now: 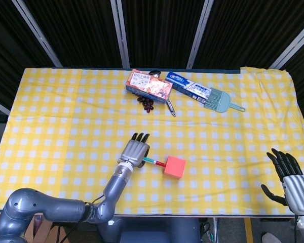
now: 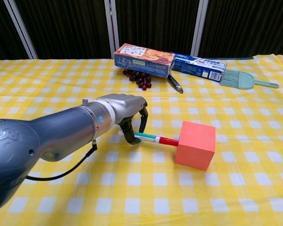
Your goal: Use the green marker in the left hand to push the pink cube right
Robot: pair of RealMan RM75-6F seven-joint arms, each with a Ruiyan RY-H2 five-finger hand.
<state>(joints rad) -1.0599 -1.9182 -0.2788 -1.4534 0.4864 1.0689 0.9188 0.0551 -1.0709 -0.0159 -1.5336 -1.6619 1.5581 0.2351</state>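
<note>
My left hand [image 1: 135,151] [image 2: 126,111] grips the green marker [image 2: 148,137] [image 1: 153,162], which lies nearly level and points right. The marker's red tip touches the left face of the pink cube [image 2: 195,144] [image 1: 174,167], which sits on the yellow checked cloth near the table's front middle. My right hand [image 1: 290,178] hangs above the table's front right corner with its fingers spread and nothing in them; the chest view does not show it.
At the back of the table [image 1: 61,116] lie a snack box [image 2: 144,59], dark cherries [image 2: 140,78], a toothpaste box [image 2: 199,67], a teal brush [image 2: 244,80] and a small metal tool [image 2: 175,84]. Bare cloth stretches right of the cube.
</note>
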